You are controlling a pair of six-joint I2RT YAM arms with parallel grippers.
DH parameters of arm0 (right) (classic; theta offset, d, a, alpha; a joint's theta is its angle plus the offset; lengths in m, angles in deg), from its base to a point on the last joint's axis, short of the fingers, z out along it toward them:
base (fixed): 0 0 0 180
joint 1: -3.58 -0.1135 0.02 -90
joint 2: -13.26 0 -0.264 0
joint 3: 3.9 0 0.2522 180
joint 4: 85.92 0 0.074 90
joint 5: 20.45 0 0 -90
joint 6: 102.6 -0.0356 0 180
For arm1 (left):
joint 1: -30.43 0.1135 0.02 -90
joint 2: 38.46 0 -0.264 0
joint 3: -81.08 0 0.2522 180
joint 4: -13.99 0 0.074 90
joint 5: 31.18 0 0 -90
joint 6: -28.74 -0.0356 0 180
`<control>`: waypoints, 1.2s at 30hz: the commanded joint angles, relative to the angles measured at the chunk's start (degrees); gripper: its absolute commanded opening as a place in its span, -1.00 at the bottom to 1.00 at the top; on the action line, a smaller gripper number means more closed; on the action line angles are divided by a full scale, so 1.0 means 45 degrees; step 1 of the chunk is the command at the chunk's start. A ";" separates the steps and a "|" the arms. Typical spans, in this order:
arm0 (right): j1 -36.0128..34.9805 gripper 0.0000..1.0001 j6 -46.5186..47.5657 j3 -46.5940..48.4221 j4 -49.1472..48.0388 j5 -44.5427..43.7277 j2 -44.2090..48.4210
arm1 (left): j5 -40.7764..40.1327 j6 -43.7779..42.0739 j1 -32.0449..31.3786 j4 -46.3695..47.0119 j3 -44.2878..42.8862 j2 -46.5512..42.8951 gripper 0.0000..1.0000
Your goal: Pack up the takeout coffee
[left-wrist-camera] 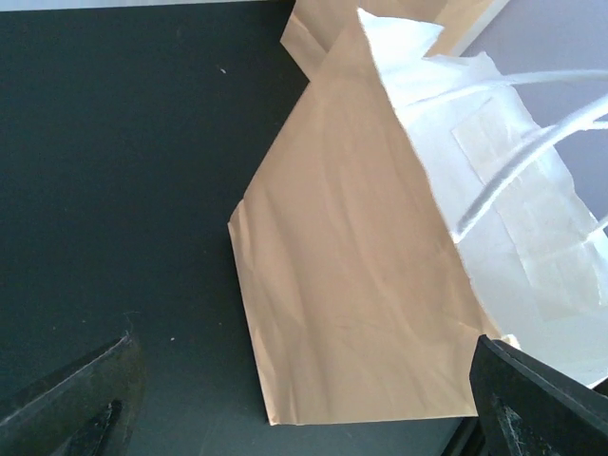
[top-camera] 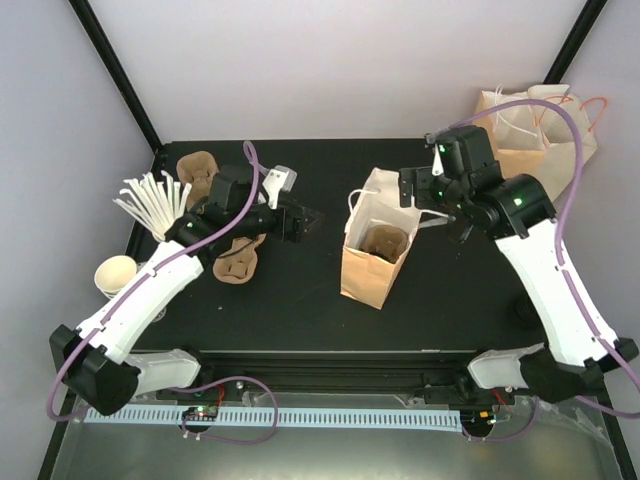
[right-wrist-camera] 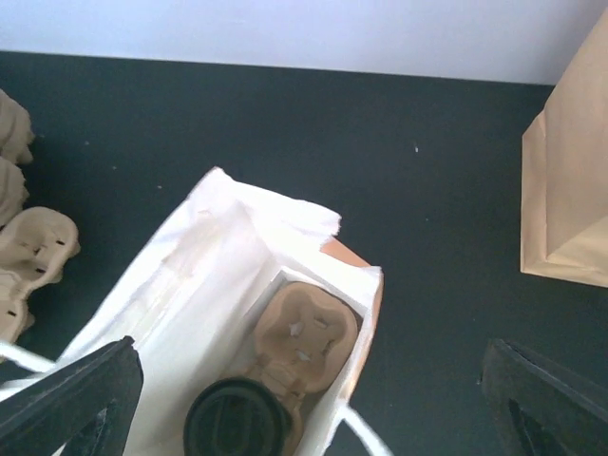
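Seemingly light, crushable and slick on top, the takeout coffee (right-wrist-camera: 237, 420) sits in the bag (right-wrist-camera: 190, 275); take it by its paper wall; left gripper (top-camera: 303, 222) and right gripper (right-wrist-camera: 306, 366) gape empty

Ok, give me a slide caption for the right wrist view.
Right wrist view: takeout coffee and pulp carrier inside the open paper bag.

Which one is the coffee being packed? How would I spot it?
Find the open brown paper bag in the middle of the black table. Inside lies a pulp carrier, with the coffee at one end. Its glossy black lid sets it apart from the lidless white cup at the far left.
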 commanded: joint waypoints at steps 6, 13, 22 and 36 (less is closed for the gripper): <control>0.0075 1.00 0.0465 -0.0340 -0.0493 0.1424 0.2476 | -0.2633 0.0267 -0.0103 -0.0036 0.0342 -0.1846 0.97; 0.0075 1.00 -0.0549 -0.3396 -0.1043 0.2095 0.4912 | -0.2818 0.0649 -0.0085 -0.1013 0.2642 -0.4302 0.98; 0.0074 1.00 -0.0726 -0.7193 -0.2081 0.3169 0.7755 | -0.0526 0.2990 -0.0175 0.1495 0.7181 -0.5966 0.97; 0.0075 1.00 -0.0522 -0.7251 -0.2698 0.3912 0.8710 | 0.0217 0.4453 -0.2084 0.5098 0.9021 -0.3850 0.92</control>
